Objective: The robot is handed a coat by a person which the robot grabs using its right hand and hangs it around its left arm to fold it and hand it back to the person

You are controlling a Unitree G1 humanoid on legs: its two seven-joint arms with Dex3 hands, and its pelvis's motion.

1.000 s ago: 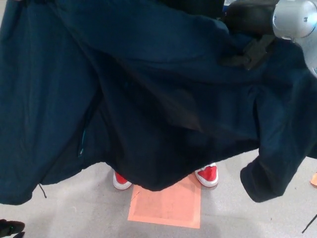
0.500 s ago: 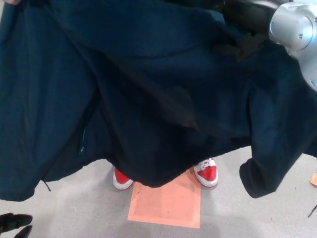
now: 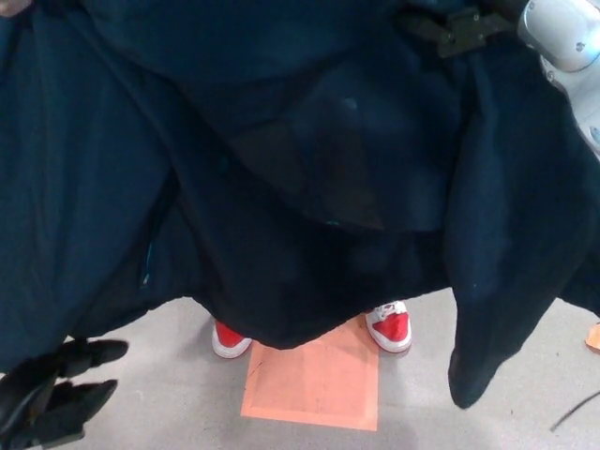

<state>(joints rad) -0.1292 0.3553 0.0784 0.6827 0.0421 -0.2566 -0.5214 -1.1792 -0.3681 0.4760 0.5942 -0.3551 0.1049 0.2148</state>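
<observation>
A dark navy coat (image 3: 281, 169) hangs spread across almost the whole head view, one sleeve (image 3: 487, 309) dangling at the right. At the top right my right hand (image 3: 461, 26) is closed on the coat's upper edge, its silver wrist (image 3: 562, 33) beside it. My left hand (image 3: 52, 392) is at the bottom left, below the coat's hem, fingers apart and holding nothing. A person's fingertip (image 3: 11, 6) shows at the top left corner on the coat. The person's body is hidden behind the coat.
The person's red and white shoes (image 3: 389, 326) stand on the grey floor under the hem, at the far edge of an orange floor square (image 3: 314, 384). A small orange object (image 3: 593, 337) and a thin cable (image 3: 574, 411) lie at the right edge.
My right hand has risen toward the top edge, pulling the coat up with it. My left hand has come up into view at the bottom left, fingers spread.
</observation>
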